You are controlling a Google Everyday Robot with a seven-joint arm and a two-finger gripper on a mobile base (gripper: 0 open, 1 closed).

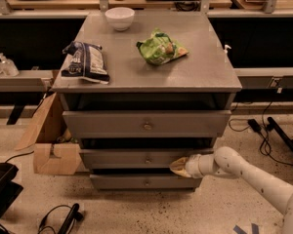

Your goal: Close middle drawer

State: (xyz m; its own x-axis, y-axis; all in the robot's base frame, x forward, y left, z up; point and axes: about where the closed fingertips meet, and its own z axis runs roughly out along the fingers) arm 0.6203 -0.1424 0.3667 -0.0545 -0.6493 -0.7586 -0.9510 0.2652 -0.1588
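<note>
The middle drawer [136, 158] is a grey front panel with a small brass knob, set between a taller top drawer [146, 124] and a shorter bottom drawer [145, 182] of the grey cabinet. It stands slightly out, with a dark gap above it. My gripper [178, 166] is at the end of the white arm [244, 172] that reaches in from the lower right. Its tan tip rests against the right part of the middle drawer's front, near the lower edge.
On the cabinet top [195, 67] lie a white bowl [119, 18], a dark snack bag [85, 61] and a green chip bag [160, 48]. A cardboard box [51, 147] stands on the floor to the left. Cables [263, 130] lie to the right and black gear [2, 189] at lower left.
</note>
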